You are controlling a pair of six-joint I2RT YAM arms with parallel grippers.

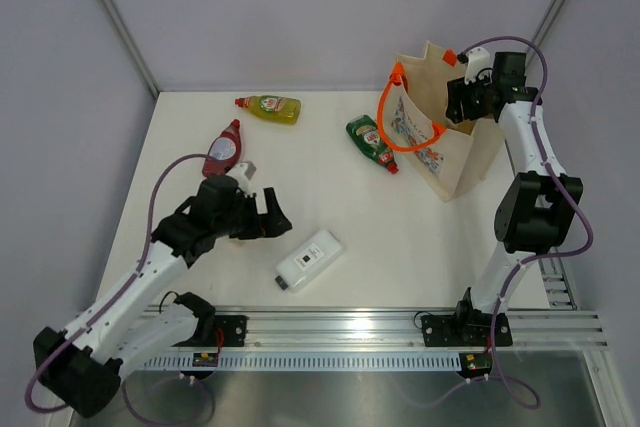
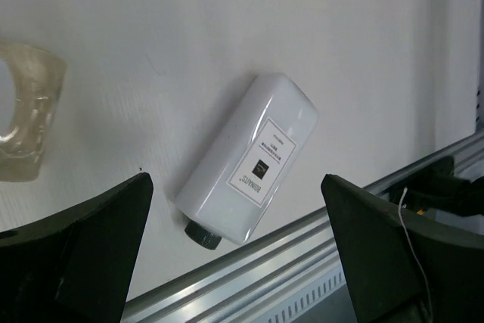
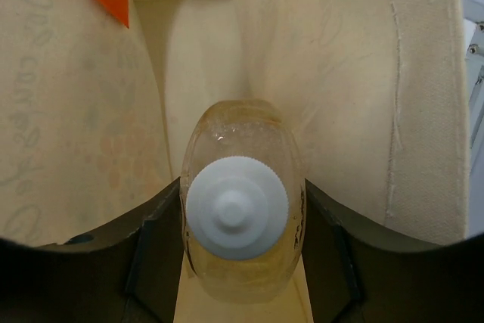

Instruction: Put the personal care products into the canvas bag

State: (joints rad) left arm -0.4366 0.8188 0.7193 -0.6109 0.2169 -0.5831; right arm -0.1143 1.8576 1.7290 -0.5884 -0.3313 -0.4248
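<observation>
white desk (image 1: 200, 137). nearest, the left fingers (image 2: 393, 262) hang spread and empty near the flat white bottle (image 1: 308, 260). farther back, the right fingers (image 3: 151, 247) open around an amber bottle (image 3: 240, 209) inside the canvas bag (image 1: 455, 162).

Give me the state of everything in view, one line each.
canvas bag: upright, open
clear amber bottle: being released inside bag
right gripper: opening around clear amber bottle
left gripper: open, empty
flat white bottle: lying on table
red bottle: lying
green bottle: lying
yellow bottle: lying
</observation>
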